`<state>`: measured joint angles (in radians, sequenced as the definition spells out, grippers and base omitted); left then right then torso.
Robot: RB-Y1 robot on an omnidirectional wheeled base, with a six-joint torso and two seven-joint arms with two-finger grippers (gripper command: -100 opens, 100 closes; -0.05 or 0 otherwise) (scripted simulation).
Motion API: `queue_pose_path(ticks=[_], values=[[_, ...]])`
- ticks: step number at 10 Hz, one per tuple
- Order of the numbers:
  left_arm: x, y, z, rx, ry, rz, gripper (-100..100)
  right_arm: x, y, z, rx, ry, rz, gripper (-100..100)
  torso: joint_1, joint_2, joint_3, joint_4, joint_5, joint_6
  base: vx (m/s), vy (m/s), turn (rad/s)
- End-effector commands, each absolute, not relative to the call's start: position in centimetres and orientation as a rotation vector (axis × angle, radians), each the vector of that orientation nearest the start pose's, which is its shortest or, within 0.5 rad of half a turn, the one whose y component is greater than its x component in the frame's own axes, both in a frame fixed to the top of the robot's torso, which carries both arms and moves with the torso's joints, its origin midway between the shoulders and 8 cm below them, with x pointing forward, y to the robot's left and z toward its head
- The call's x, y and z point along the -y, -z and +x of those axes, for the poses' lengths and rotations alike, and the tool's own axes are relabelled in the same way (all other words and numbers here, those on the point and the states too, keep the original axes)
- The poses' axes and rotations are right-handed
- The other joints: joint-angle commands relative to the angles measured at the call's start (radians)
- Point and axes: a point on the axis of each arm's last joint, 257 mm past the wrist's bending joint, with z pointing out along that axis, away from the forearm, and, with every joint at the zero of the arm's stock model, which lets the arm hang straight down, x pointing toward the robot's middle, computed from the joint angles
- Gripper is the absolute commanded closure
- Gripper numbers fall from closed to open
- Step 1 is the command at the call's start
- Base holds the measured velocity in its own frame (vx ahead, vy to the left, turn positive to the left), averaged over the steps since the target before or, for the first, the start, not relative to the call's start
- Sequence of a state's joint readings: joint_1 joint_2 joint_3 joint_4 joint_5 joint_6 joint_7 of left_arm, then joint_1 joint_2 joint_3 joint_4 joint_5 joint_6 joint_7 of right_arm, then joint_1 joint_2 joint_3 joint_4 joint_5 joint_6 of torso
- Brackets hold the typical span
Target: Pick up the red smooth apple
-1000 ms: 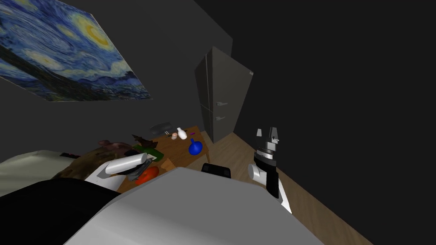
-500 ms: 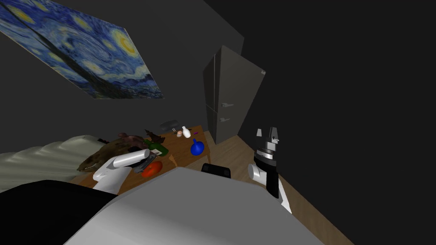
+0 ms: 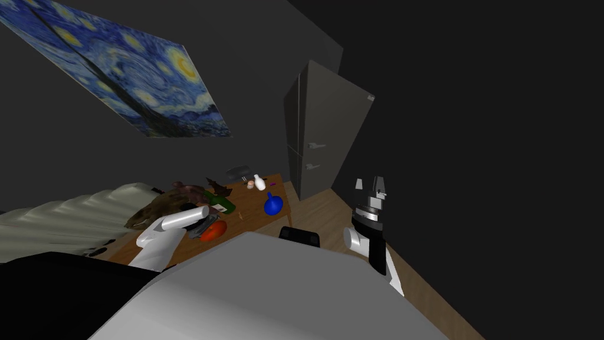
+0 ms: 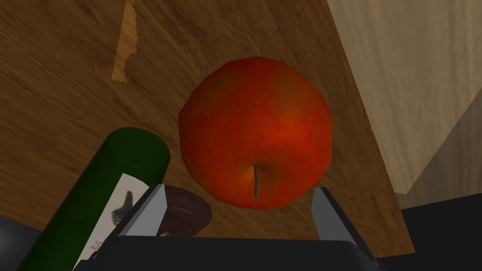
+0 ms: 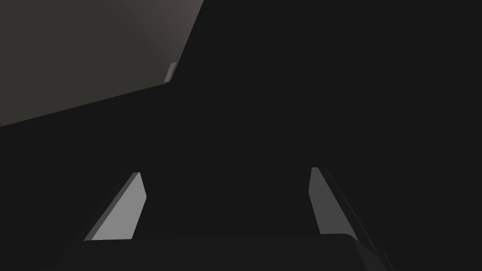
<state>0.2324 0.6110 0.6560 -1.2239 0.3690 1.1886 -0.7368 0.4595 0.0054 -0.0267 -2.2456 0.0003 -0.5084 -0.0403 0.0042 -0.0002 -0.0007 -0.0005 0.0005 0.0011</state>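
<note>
- Centrally, the apple (image 4: 255,131): red shading to orange, smooth and glossy, with a thin grey stem in a shallow dimple on the side facing the left gripper (image 4: 239,189).
- Position: the apple rests on the wooden table (image 4: 70,70) close to its edge, with pale floor (image 4: 414,70) beyond. In the head view it lies at the table's near end (image 3: 213,230), just under the left gripper (image 3: 203,224).
- Left gripper: fingers spread wide, one on each side of the apple's near part. Neither blade appears to touch it, though the gap on one side is too narrow to judge with certainty.
- Right gripper (image 5: 225,172): fingers released and holding nothing, raised at the robot's right side (image 3: 370,183), well apart from the table.
- Containers: a dark green bottle (image 4: 108,188) with a white label lies on its side just beside the apple. A blue vase (image 3: 272,204) and a small white vase (image 3: 259,183) stand farther along the table; their contents cannot be seen.
- Obstruction: a low, round brown object (image 4: 186,214) sits between the bottle and the apple, by one fingertip.
- Surroundings: a grey refrigerator (image 3: 321,136) beyond the table's far end and a large blue swirling painting (image 3: 118,71) on the wall.
</note>
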Motion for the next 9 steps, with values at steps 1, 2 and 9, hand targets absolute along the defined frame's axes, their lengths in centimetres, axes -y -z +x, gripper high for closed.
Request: queue_pose_path(ticks=[1,2,9], values=[[-68.1,42.6,12.8,-2.0,-0.354,-2.024,-100,28.6,-2.4,35.1,-0.586,-1.33,0.665,0,0.0,0.0,0.0,0.0,0.0,0.0,0.0,0.0,0.0],[-68.1,42.6,12.8,-2.0,-0.354,-2.024,-100,28.6,-2.4,35.1,-0.586,-1.33,0.665,0,0.0,0.0,0.0,0.0,0.0,0.0,-0.002,0.004,-0.011],[-67.4,44.6,12.4,-1.952,-0.366,-2.07,-100,28.6,-2.5,35.1,-0.586,-1.33,0.665,0,0.009,0.003,0.002,0.0,0.004,-0.001,-0.035,0.026,-0.06]])
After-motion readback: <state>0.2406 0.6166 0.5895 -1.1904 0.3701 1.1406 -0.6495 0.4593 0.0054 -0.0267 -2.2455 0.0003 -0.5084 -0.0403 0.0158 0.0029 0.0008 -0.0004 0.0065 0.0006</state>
